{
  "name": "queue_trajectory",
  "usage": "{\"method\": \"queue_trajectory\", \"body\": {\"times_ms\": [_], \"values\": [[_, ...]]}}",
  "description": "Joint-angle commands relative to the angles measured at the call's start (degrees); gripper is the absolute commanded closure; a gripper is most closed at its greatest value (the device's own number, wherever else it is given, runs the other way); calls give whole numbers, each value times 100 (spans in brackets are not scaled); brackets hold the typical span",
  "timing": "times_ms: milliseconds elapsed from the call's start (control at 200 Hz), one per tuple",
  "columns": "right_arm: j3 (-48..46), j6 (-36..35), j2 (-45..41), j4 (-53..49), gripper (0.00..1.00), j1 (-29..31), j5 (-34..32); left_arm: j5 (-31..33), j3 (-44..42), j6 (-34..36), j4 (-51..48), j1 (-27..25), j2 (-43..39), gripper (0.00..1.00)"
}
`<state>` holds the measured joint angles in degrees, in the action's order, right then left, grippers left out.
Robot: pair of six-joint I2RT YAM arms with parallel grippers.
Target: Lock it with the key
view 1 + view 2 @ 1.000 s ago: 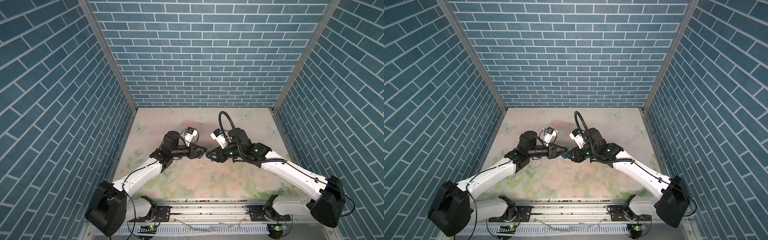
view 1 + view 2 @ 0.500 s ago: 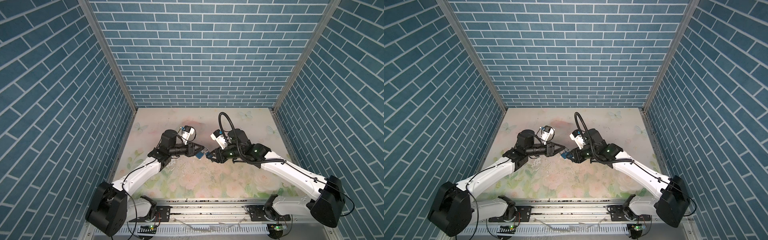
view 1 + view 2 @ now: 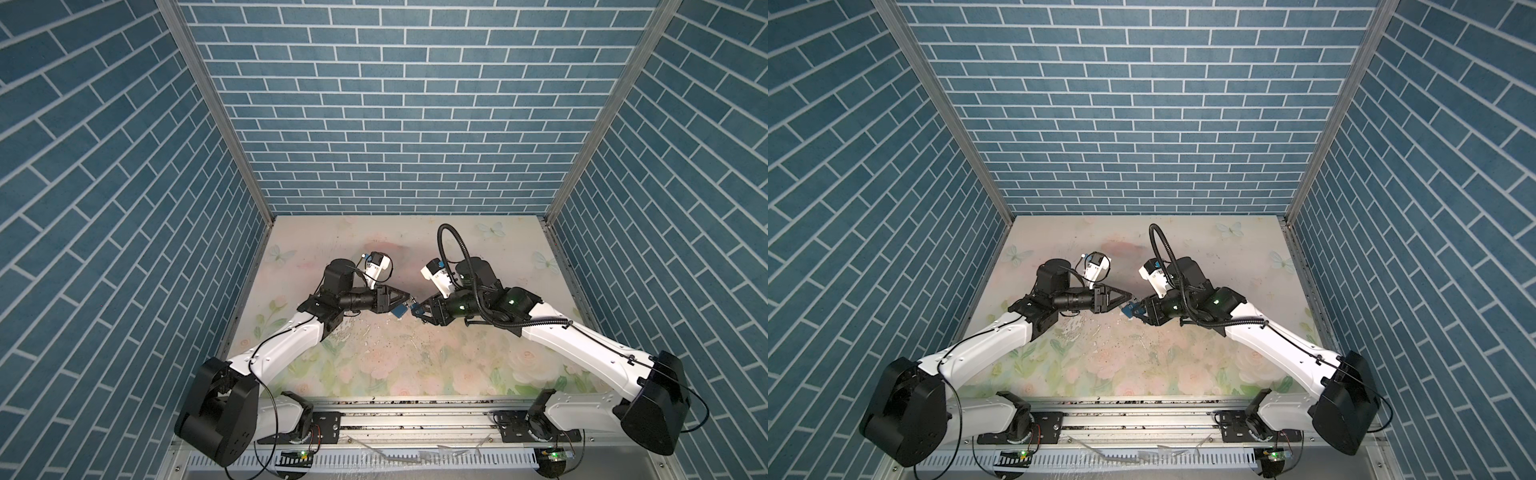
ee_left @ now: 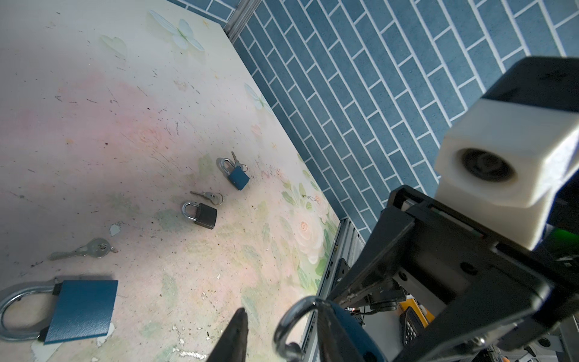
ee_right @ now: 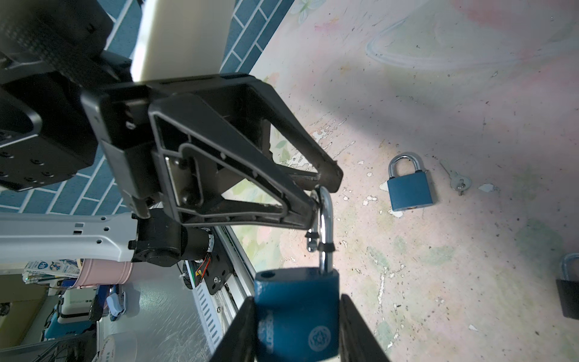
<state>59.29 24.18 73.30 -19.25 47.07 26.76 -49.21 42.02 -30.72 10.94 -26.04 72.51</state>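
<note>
Left arm (image 3: 278, 347) and right arm (image 3: 582, 340) alike: white link shells, bulky black joint housings, black open-framed triangular fingers (image 5: 266, 216), white camera block (image 4: 539, 163) at each wrist, ribbed black hose (image 3: 439, 245) on the right, green lamp (image 3: 512, 302) glowing.

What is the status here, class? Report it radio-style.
Right gripper shut on blue padlock. Left gripper around its open shackle, grip unclear. Keys lying on table; nothing blocking.

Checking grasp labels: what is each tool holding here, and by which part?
Right tool: blue padlock, by its body. Left tool straddles its open shackle; grip unclear.
</note>
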Motion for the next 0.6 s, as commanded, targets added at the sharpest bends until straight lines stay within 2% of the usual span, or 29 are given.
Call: {"method": "queue_trajectory", "body": {"times_ms": [0, 115, 595], "values": [[57, 42, 8, 180, 100, -23, 92, -120, 34, 4, 155, 14, -44, 65], [75, 42, 17, 194, 100, -29, 66, -185, 43, -4, 130, 14, -35, 70], [139, 34, 79, 202, 100, -31, 56, -222, 24, 6, 32, 20, -7, 74]]}}
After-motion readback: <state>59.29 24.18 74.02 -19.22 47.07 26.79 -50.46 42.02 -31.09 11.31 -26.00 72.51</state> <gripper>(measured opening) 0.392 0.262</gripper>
